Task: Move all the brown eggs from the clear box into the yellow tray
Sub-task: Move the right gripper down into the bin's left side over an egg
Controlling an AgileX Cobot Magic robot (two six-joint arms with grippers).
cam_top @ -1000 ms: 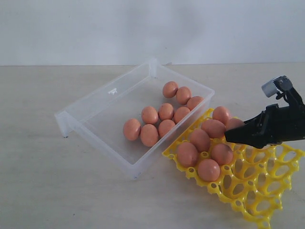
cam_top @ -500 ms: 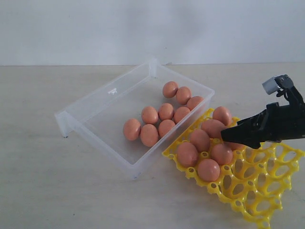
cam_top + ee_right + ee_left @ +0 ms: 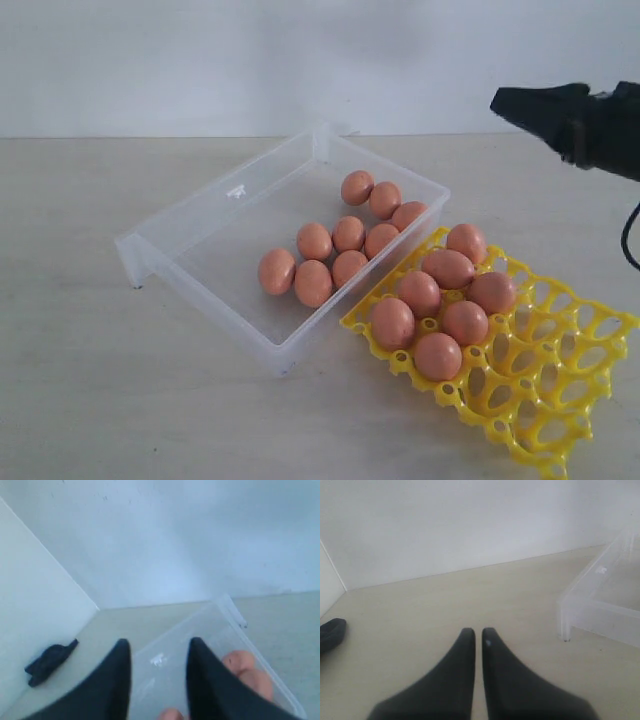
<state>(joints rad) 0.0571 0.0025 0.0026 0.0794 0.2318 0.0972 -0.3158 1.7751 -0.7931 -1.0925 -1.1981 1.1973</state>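
- Layout: clear box (image 3: 190,235) sits centre-left on pale tabletop (image 3: 80,380), set diagonally. The yellow tray (image 3: 560,400) is just beside its front-right wall; touching or a hair apart, can't tell.
- Count in box: 9 brown eggs (image 3: 313,283), all toward the side nearest the tray. 3 are in a row at the far end; the other 6 are in a loose cluster mid-box, several touching.
- Count in tray: 7 eggs, one per cup, filling the end closest to the box.
- R gripper (image 3: 512,100): at top-right of ext. view, raised well above the table, apart from both box and tray.
- R wrist view: fingers (image 3: 122,670) spread with a wide gap and nothing between them. Box rim and approx. 2 eggs show blurred beyond the gap.
- L gripper (image 3: 477,631): not seen in ext. view.
- L wrist view: fingers drawn together with only a thin slit between, holding nothing. They sit well above bare tabletop, with one box corner ahead and off to the side, not touching.
- Dark object (image 3: 50,662) at far edge of tabletop: blurred, can't ID.
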